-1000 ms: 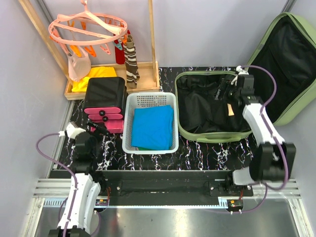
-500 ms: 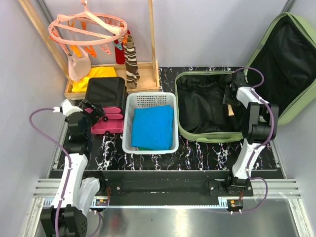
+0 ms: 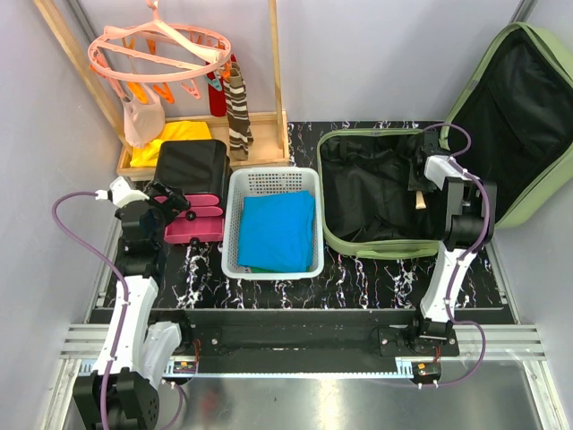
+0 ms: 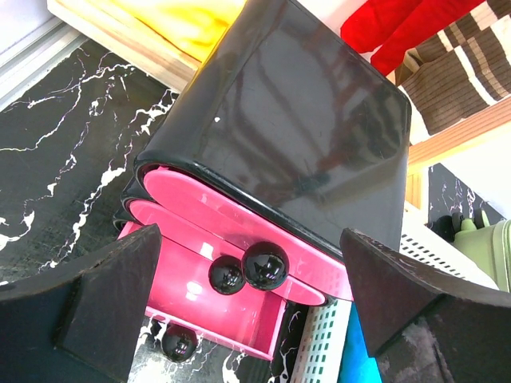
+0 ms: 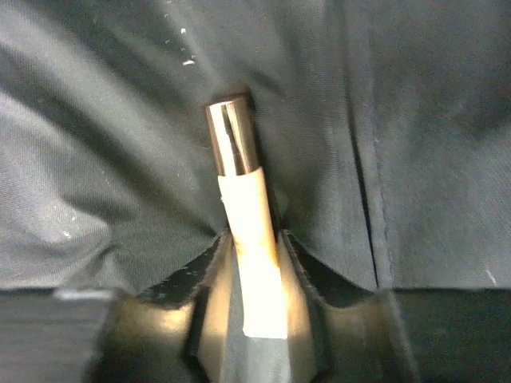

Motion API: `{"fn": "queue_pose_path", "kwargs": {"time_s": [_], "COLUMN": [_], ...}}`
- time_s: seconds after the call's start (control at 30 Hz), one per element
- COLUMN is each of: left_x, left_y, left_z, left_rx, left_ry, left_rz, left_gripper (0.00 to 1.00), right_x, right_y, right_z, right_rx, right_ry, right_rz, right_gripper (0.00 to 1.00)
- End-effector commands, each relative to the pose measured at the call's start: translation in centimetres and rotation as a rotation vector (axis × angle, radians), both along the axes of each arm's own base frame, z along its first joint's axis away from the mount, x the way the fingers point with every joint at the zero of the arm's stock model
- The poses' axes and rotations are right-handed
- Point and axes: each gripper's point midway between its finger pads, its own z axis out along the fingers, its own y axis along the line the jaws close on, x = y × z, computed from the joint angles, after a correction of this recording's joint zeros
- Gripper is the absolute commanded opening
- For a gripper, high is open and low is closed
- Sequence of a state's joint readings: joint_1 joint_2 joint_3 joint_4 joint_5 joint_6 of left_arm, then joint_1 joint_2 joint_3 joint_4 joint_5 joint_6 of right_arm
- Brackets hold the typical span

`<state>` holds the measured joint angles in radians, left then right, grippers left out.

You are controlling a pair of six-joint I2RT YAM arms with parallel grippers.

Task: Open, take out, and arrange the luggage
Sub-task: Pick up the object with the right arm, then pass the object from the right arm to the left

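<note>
Right fingers (image 5: 206,281) pinch a cream tube (image 5: 246,211) with a shiny cap, against the black lining of the luggage (image 3: 385,248). It lies open on the worktop (image 3: 376,279), lid against the wall. To its left stand a white basket (image 3: 271,173) and a black-and-pink case (image 4: 279,120), the case beyond the wide-spread left fingers (image 4: 88,295).

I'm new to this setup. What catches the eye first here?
The open green luggage at far right dominates; inside it the right pincer clasps a cream tube. A pink ring hanger hangs far left, and a blue cloth lies in the white basket at centre.
</note>
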<state>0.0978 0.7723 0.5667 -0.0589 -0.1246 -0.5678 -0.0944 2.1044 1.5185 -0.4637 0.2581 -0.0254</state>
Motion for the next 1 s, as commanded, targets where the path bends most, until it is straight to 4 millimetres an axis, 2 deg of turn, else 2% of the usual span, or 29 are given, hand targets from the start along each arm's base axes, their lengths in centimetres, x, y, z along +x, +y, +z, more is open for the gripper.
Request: {"fn": "queue_pose_path", "kwargs": {"time_s": [0.0, 0.03, 0.13, 0.17, 0.23, 0.27, 0.33, 0.37, 0.4, 0.43, 0.47, 0.5, 0.53, 0.57, 0.6, 0.63, 0.67, 0.73, 0.77, 0.8, 0.87, 0.9, 0.97], "left_x": [0.3, 0.4, 0.5, 0.5, 0.6, 0.6, 0.6, 0.6, 0.5, 0.5, 0.4, 0.3, 0.1, 0.0, -0.3, -0.8, -1.1, -2.4, -2.8, -3.1, -4.0, -4.2, -4.4], "left_y": [-0.3, -0.3, -0.3, -0.3, -0.4, -0.5, -1.3, -2.1, -3.1, -4.3, -5.2, -6.6, -8.7, -10.1, -11.7, -14.0, -15.4, -19.2, -20.4, -21.4, -23.2, -23.6, -24.0], "left_z": [3.1, 3.3, 4.7, 5.0, 6.3, 6.7, 8.4, 8.8, 9.6, 9.9, 10.1, 10.5, 10.8, 10.9, 10.6, 11.4, 11.4, 11.9, 11.3, 12.0, 12.0, 12.8, 13.0], "left_rx": [0.024, 0.031, 0.072, 0.087, 0.130, 0.142, 0.169, 0.175, 0.185, 0.182, 0.176, 0.155, 0.137, 0.120, 0.074, 0.046, 0.010, -0.084, -0.124, -0.138, -0.204, -0.225, -0.272], "left_ry": [-0.076, -0.080, -0.100, -0.100, -0.100, -0.101, -0.135, -0.149, -0.167, -0.180, -0.189, -0.204, -0.222, -0.234, -0.238, -0.283, -0.299, -0.354, -0.348, -0.387, -0.390, -0.429, -0.442], "left_rz": [-0.032, -0.040, -0.057, -0.060, -0.082, -0.095, -0.147, -0.185, -0.235, -0.280, -0.314, -0.372, -0.440, -0.487, -0.544, -0.620, -0.668, -0.797, -0.835, -0.864, -0.923, -0.937, -0.947], "left_gripper": [0.99, 0.99, 0.99, 0.99, 0.99, 0.99, 0.98, 0.97, 0.96, 0.95, 0.95, 0.95, 0.94, 0.94, 0.94, 0.94, 0.94, 0.94, 0.94, 0.94, 0.94, 0.94, 0.94], "right_x": [0.8, 0.7, 0.9, 1.1, 0.9, 1.0, 0.8, 0.5, 0.4, -0.3, -0.6, -1.3, -2.5, -3.3, -4.6, -5.7, -7.1, -9.7, -11.6, -13.1, -15.5, -16.0, -17.4], "right_y": [-0.1, 0.2, 1.4, 1.7, 2.9, 3.4, 5.5, 6.5, 8.2, 10.3, 11.8, 14.4, 17.0, 18.7, 21.5, 23.0, 25.5, 28.8, 31.3, 32.8, 35.3, 35.8, 37.1], "right_z": [0.0, 0.1, 2.0, 3.8, 5.7, 8.5, 11.0, 14.2, 15.3, 18.6, 19.9, 20.8, 23.3, 24.2, 25.1, 26.8, 27.3, 28.4, 29.7, 28.9, 28.6, 27.9, 27.1], "right_rx": [0.016, 0.030, 0.085, 0.096, 0.142, 0.151, 0.190, 0.198, 0.242, 0.286, 0.330, 0.446, 0.514, 0.585, 0.734, 0.792, 0.859, 0.977, 1.027, 1.083, 1.129, 1.126, 1.140], "right_ry": [-0.009, -0.011, -0.048, -0.086, -0.128, -0.189, -0.258, -0.337, -0.386, -0.471, -0.517, -0.563, -0.627, -0.657, -0.686, -0.728, -0.734, -0.766, -0.796, -0.762, -0.736, -0.719, -0.683], "right_rz": [0.025, 0.029, 0.069, 0.077, 0.105, 0.119, 0.163, 0.192, 0.251, 0.294, 0.341, 0.420, 0.495, 0.548, 0.632, 0.691, 0.753, 0.858, 0.981, 1.021, 1.128, 1.143, 1.180], "right_gripper": [0.27, 0.24, 0.16, 0.12, 0.09, 0.09, 0.09, 0.09, 0.09, 0.09, 0.09, 0.09, 0.09, 0.09, 0.09, 0.09, 0.09, 0.09, 0.09, 0.10, 0.11, 0.11, 0.11]}}
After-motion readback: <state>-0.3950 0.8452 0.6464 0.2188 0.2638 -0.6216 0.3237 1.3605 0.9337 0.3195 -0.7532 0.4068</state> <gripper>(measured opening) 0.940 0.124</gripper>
